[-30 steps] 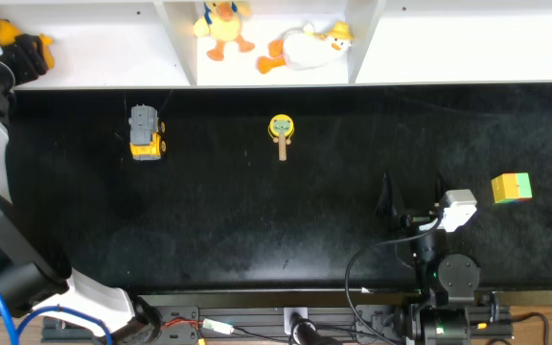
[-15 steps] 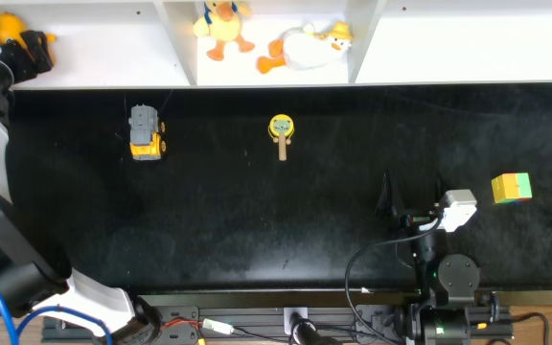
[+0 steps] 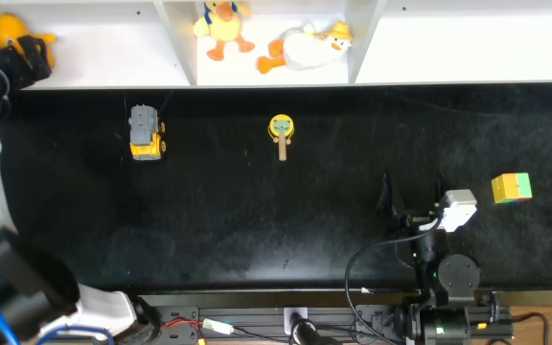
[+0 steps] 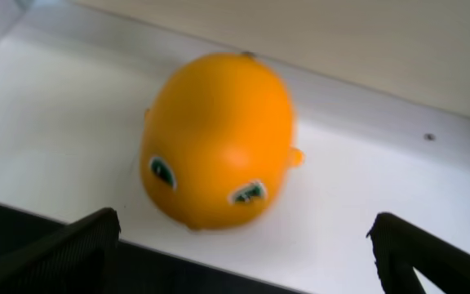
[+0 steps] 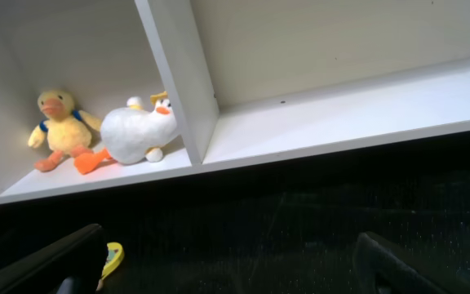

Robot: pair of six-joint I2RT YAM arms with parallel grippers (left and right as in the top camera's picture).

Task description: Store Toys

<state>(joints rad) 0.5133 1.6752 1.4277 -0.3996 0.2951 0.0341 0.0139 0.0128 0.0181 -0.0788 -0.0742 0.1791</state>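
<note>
An orange round toy [image 4: 219, 139] with two small eyes rests on the white floor of the shelf's left compartment [image 3: 103, 57]. My left gripper [image 4: 243, 269] is open just in front of the orange toy [image 3: 10, 26], with its fingers wide on either side and not touching it. On the black mat lie a yellow and grey truck [image 3: 146, 131], a yellow round-headed toy on a stick [image 3: 282, 132] and a yellow-green block [image 3: 511, 188]. My right gripper [image 3: 412, 196] hangs open and empty over the mat near its base, left of the block.
The middle compartment holds a yellow duck plush [image 3: 222, 24] and a white duck plush [image 3: 310, 45]; the right wrist view shows the same yellow duck [image 5: 58, 128] and white duck [image 5: 133, 131]. The right compartment [image 5: 357, 106] is bare. Cables run along the table's near edge.
My left arm has shifted slightly at the left compartment, and more of the orange toy now shows beside the gripper. The right arm and the toys on the mat have not moved.
</note>
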